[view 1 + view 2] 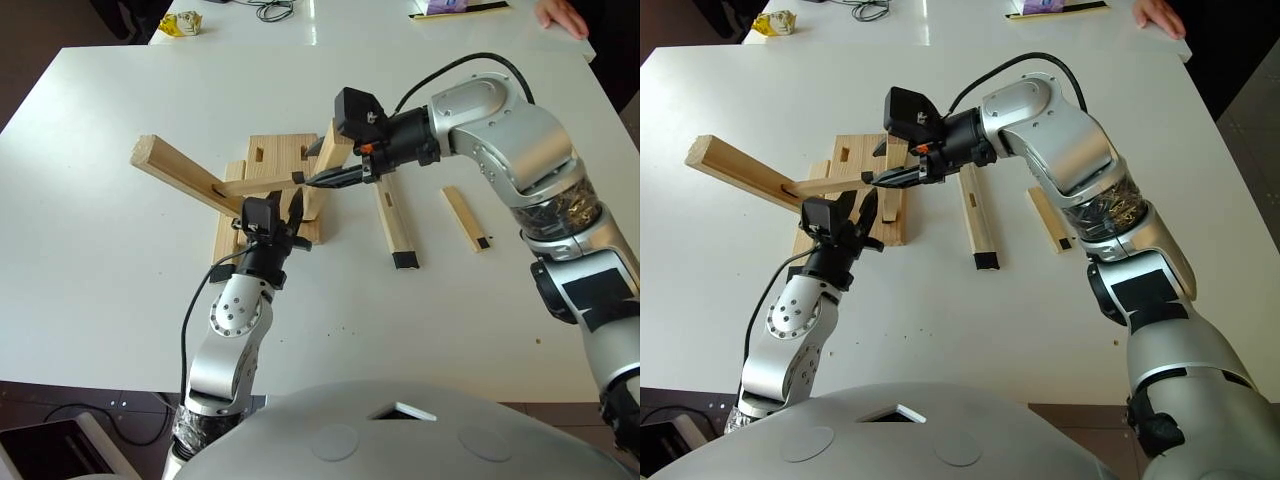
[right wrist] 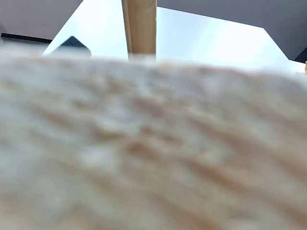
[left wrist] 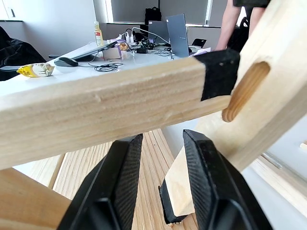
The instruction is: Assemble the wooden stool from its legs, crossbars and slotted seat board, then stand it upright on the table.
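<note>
Left fingers [image 3: 120, 187] apart near crossbar [image 3: 96, 105]

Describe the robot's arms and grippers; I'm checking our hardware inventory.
Left arm and right arm: rounded silver-grey shells, black joints, looping black cables. Right arm also has black tape patches. Left gripper and right gripper: black, two-fingered, with boxy black cameras behind.

Slotted seat board [image 1: 275, 160]: pale wood, flat on the bench. One leg [image 1: 180, 172] is tilted over its left edge, outer end raised. A thin black-tipped crossbar [image 1: 255, 184] meets that leg's side, its tip beside a second leg pinched in the right tool [image 1: 310, 180]. A third leg [image 1: 395, 225] with a black cap and a short crossbar [image 1: 466, 217] lie loose to the right, apart.
</note>
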Robot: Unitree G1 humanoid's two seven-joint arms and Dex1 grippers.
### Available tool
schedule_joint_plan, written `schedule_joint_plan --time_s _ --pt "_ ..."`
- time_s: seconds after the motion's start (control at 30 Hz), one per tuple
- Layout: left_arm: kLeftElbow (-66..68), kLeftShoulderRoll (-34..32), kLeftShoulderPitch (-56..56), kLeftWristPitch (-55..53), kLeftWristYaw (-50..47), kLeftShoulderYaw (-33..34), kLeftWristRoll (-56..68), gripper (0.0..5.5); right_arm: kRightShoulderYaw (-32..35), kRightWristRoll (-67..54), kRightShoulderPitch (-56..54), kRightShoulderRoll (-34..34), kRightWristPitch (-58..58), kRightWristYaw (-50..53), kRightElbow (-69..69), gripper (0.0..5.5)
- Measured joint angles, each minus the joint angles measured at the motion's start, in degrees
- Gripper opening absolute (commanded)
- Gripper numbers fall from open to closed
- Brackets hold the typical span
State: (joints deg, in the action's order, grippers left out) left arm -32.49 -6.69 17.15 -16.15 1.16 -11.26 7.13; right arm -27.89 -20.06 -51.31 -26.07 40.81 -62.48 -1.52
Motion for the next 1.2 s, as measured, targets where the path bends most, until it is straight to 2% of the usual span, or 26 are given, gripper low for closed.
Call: schedule_joint_plan --time_s 0.33,0.6,0.77,0.83,0.93,1.03,1.2 --pt "2.2 -0.6 3.7 3.6 2.7 0.3 -0.5 1.57 -2.9 3.3 -5.5 3.9 -0.7 -2.7 6.2 2.02" --pt "2.4 0.1 4.3 3.3 2.9 0.3 -1.0 1.57 -2.7 4.6 -3.9 4.1 -2.2 -2.4 4.5 2.02" --pt "-7.4 -6.4 12.1 0.3 12.6 -4.3 4.8 1.57 -2.1 4.9 -2.6 4.0 -2.0 -1.5 2.8 2.02" --pt "-12.5 -10.2 16.1 -0.6 15.9 -3.7 7.8 1.57 -2.1 5.0 -2.6 4.1 -1.8 -1.6 2.6 2.02" --pt "-21.2 -13.1 18.0 -1.4 17.6 1.1 13.7 1.57 -2.3 5.3 -2.8 4.1 -1.4 -2.0 2.6 2.02" --pt "-26.6 -14.3 12.9 -1.1 16.0 9.4 23.4 1.57 -2.7 5.6 -3.4 4.2 -0.5 -2.0 2.7 2.02" --pt "-26.9 -14.9 0.5 7.2 4.3 27.1 45.5 1.57 -3.0 6.0 -3.9 4.7 -0.5 -2.4 4.1 2.02"
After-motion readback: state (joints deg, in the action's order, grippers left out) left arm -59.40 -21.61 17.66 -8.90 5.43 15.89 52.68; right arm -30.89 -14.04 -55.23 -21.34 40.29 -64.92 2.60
